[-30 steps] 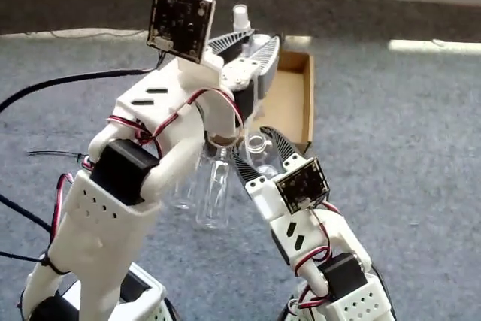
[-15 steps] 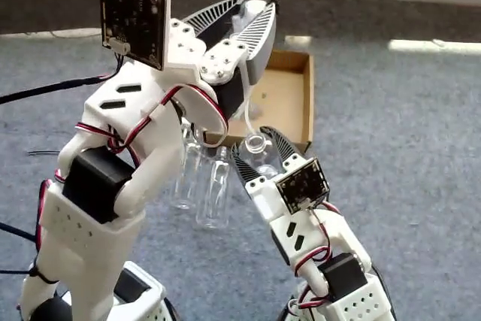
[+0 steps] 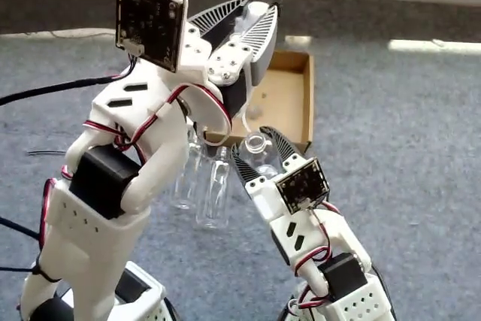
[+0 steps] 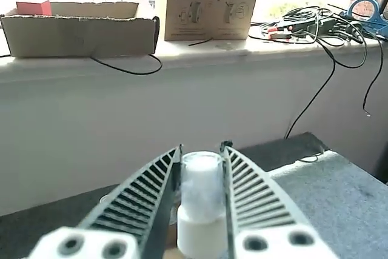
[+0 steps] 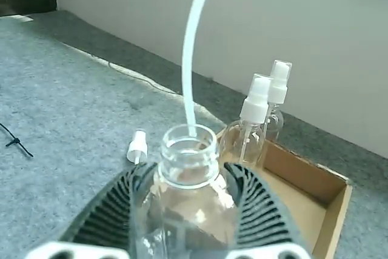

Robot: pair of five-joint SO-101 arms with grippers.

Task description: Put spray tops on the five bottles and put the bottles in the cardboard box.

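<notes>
- Your left gripper (image 4: 201, 147) is clenched on a top (image 4: 201, 195) and holds it high. The top's tube (image 5: 193, 59) hangs down with its tip at the far edge of the neck of the bottle (image 5: 188, 210).
- Your right gripper (image 5: 191, 169) grasps that bottle around its shoulder, upright, just in front of the box (image 5: 332, 210).
- The step in hand looks like threading the tube in and seating the top.
- The tip sits close to the far edge of the rim, so centre it over the opening first. Then lower the left arm straight down, not at a slant. Sideways drift could carry the tip past the opening or bend the tube against the rim.
- Hold the right arm steady as you descend. The bottle is clear and smooth, so it will probably twist in the jaws if the top pushes off-centre.
- When the collar meets the neck, press or turn gently. Check that it sits level before you let go.
- Two capped bottles (image 5: 250, 131) stand in the box. Two bare bottles (image 3: 214, 186) wait on the carpet (image 3: 391, 186) beside the left arm, and a loose top (image 5: 137, 145) lies near the held bottle. I judge the task under halfway.
</notes>
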